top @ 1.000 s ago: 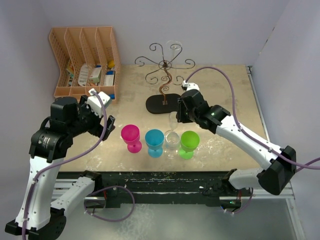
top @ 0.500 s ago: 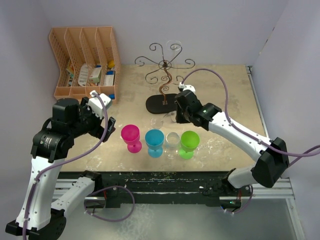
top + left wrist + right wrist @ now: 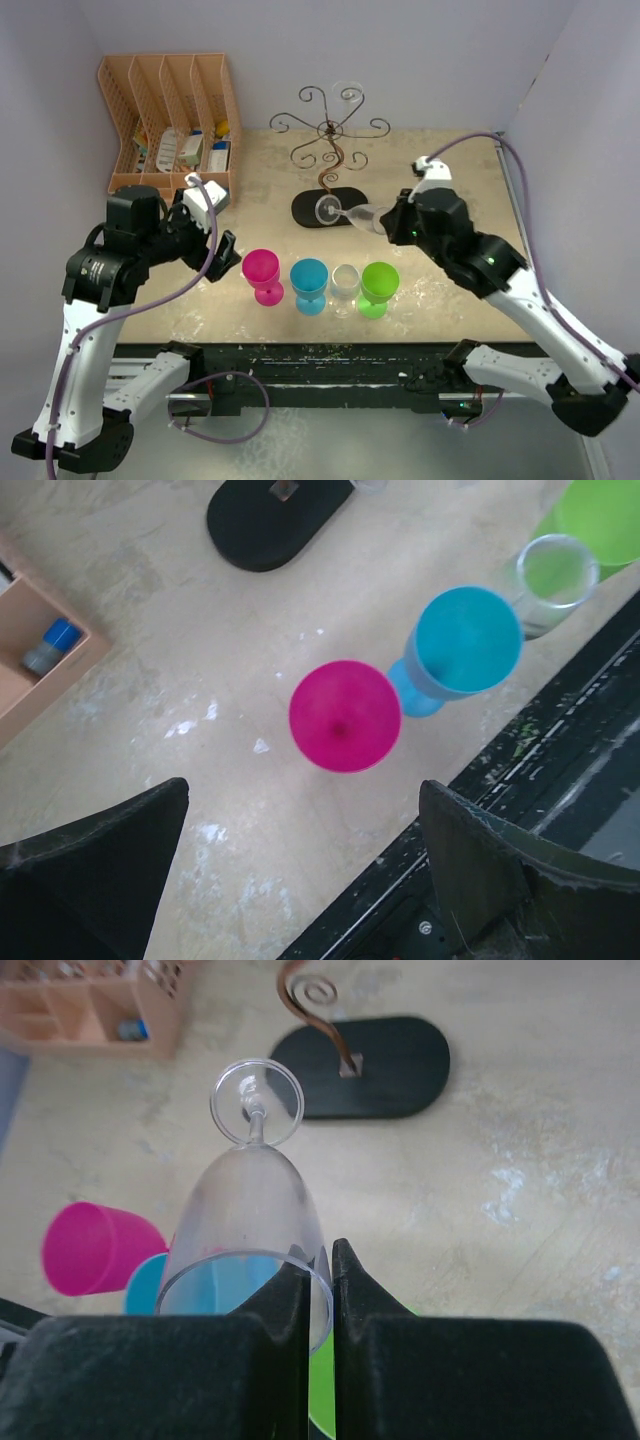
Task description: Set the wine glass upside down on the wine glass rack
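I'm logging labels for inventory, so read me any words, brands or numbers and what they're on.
None can be read.
Packets in the peach slotted organizer may carry print, but it is too small and blurred.
The held wine glass, the wine glass rack and the coloured cups show no markings.

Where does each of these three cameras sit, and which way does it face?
Top external: above and behind the robot, looking down at the table; left arm and right arm show.
Left wrist: on the left arm, looking down at the pink cup; open left gripper at the bottom.
Right wrist: on the right arm, facing the rack's black base; right gripper shut on the wine glass.
Shared: pink cup and black base, in all three.
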